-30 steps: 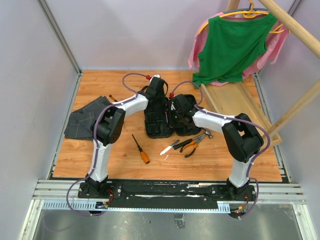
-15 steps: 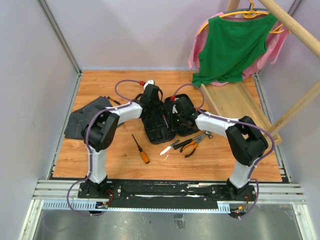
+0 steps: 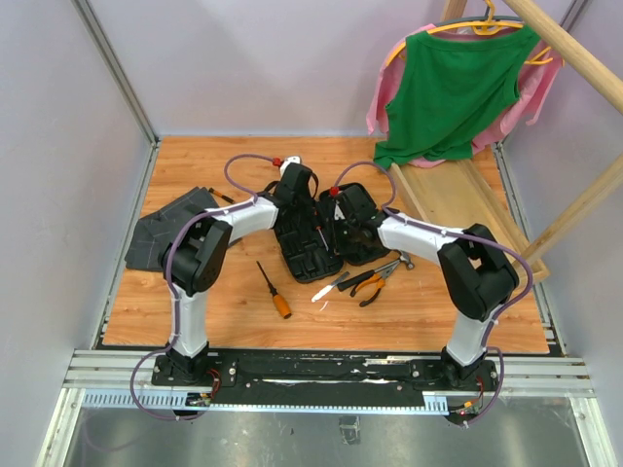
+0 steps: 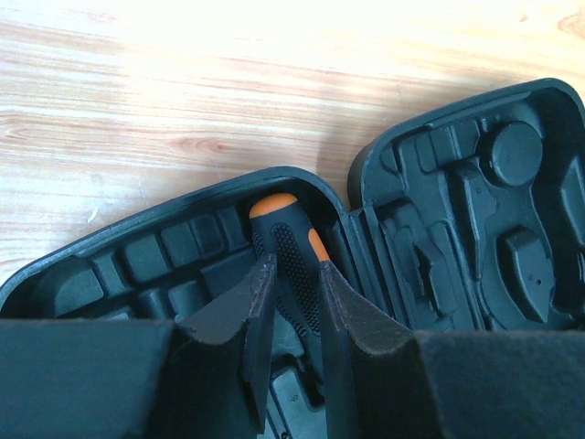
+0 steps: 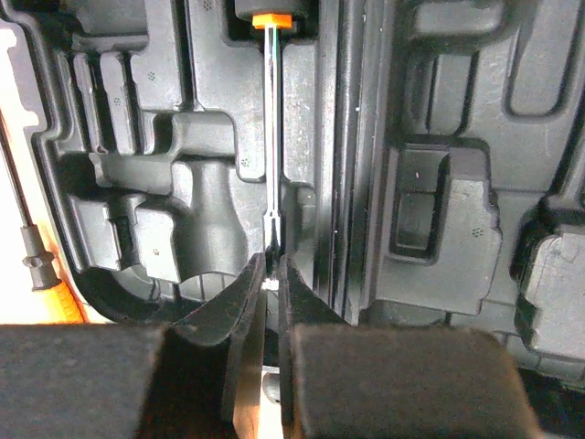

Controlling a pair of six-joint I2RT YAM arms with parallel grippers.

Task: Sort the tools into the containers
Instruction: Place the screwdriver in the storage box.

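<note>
The black tool case (image 3: pixel 310 255) lies open at mid-table. An orange-black screwdriver (image 4: pixel 285 245) rests in a slot of its left half. My left gripper (image 4: pixel 297 265) is shut on the screwdriver's handle at the case's far end (image 4: pixel 137 261). My right gripper (image 5: pixel 271 274) is shut on the thin steel shaft (image 5: pixel 272 165) near its tip, inside the case (image 5: pixel 439 210). From above, the left gripper (image 3: pixel 302 204) and right gripper (image 3: pixel 339 222) meet over the case. Loose on the wood lie another orange-handled screwdriver (image 3: pixel 275 292), the pliers (image 3: pixel 372 283), the hammer (image 3: pixel 394 263) and a pale-handled tool (image 3: pixel 329 287).
A dark grey folded cloth (image 3: pixel 165 229) lies at the left. A long wooden tray (image 3: pixel 467 199) leans at the back right under a green shirt (image 3: pixel 448 88) on a hanger. Wooden rack poles (image 3: pixel 574 209) cross the right side. Grey walls close in the table.
The left arm's elbow swung left and its gripper came nearer along the case, while the case shifted slightly. Over the last half second almost nothing has moved.
</note>
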